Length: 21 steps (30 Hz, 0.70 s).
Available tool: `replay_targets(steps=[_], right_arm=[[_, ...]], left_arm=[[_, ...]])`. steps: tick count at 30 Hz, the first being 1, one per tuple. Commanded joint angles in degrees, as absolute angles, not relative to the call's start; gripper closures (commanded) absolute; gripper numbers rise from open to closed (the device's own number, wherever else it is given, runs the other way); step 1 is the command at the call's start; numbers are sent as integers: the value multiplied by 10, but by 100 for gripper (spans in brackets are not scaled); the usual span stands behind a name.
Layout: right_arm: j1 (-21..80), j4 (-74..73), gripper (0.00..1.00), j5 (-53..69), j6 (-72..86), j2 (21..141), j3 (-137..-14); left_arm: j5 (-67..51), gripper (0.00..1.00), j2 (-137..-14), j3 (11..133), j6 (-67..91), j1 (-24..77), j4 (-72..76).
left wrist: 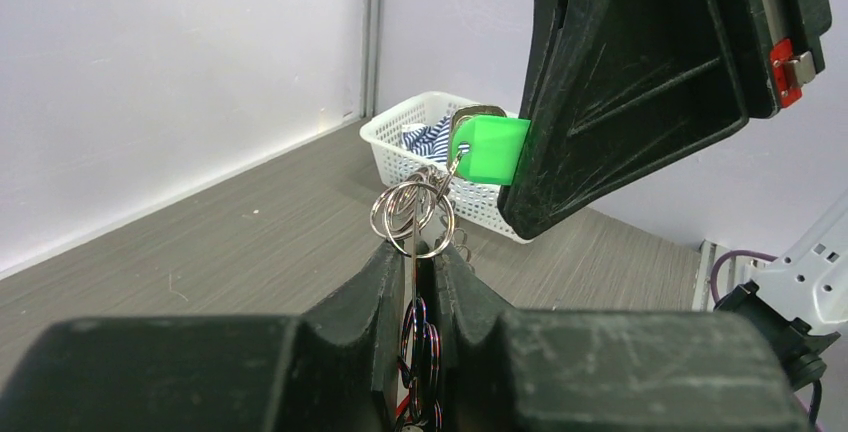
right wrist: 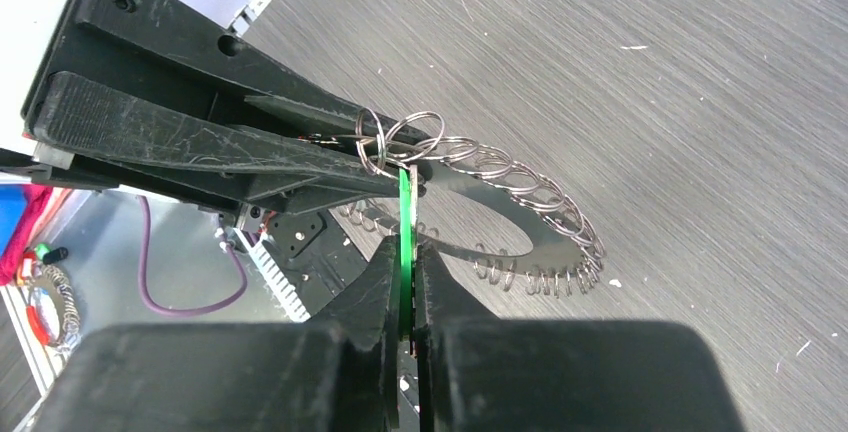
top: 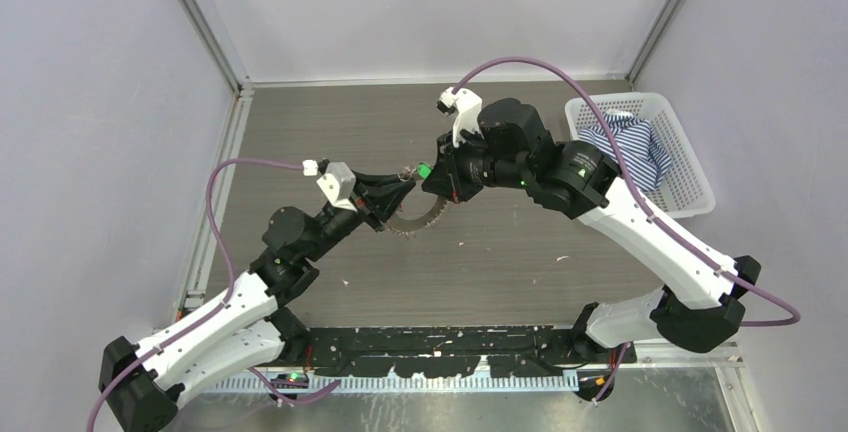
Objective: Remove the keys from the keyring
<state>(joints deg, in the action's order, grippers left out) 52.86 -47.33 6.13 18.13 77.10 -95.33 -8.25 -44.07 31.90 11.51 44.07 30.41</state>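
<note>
The keyring (top: 416,223) hung as a toothed silvery fan well above the table (top: 500,262), nearest the arm bases, with an open centre. Just beyond, the left gripper (top: 402,189) had its fingers pressed together on a thin sliver of metal at the fan's upper edge (key blade or ring wire, the wrist view did not settle which). A cluster of small wire loops (left wrist: 412,214) sat right above that pinch and linked on to the green key (left wrist: 492,150), whose plastic head the right gripper (top: 432,174) pinched edge-on between closed fingers. Farther off, at the table's far right, a white basket (top: 690,177) held a striped cloth (top: 625,142). No loose key lay anywhere in sight, so the job looked barely begun: the green key seemed to be the one to be worked free, still joined through the loops, and the other loops in view held no silvery keys.
</note>
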Motion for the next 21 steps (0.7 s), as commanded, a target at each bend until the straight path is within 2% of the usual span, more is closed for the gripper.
replay_targets(steps=[1,7,21], right_arm=[[527,-444,99,84,166,753,-966],[533,-463,99,122,160,774,-974],[534,-488,99,87,168,785,-987]], left_arm=[[-103,100,-431,355,106,438,359],[-110,100,-430,362,107,438,362],[-105,100,-418,364,111,438,361]])
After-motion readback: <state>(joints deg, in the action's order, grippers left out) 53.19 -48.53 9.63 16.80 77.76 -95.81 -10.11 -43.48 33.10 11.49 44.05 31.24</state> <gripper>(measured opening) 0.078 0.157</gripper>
